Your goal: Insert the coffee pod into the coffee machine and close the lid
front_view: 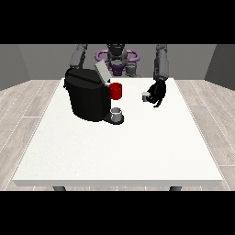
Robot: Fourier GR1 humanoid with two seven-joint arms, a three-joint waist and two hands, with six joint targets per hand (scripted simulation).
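A black coffee machine (87, 97) stands on the white table (119, 147) at the left of the middle. Its grey lid (102, 72) is tilted up and open. A grey cup (116, 114) sits on the machine's drip base, and the machine's red pod holder is above it. The hand at the view's right (157, 93) hovers over the table to the right of the machine, its fingers curled round a small pale coffee pod (146, 96). The hand at the view's left is hidden behind the machine; only its grey arm (78, 56) shows.
The table's wide front half lies between the machine and the near edge (119, 182). The robot's torso (117, 57) with purple rings stands behind the table's far edge. A wooden floor surrounds the table.
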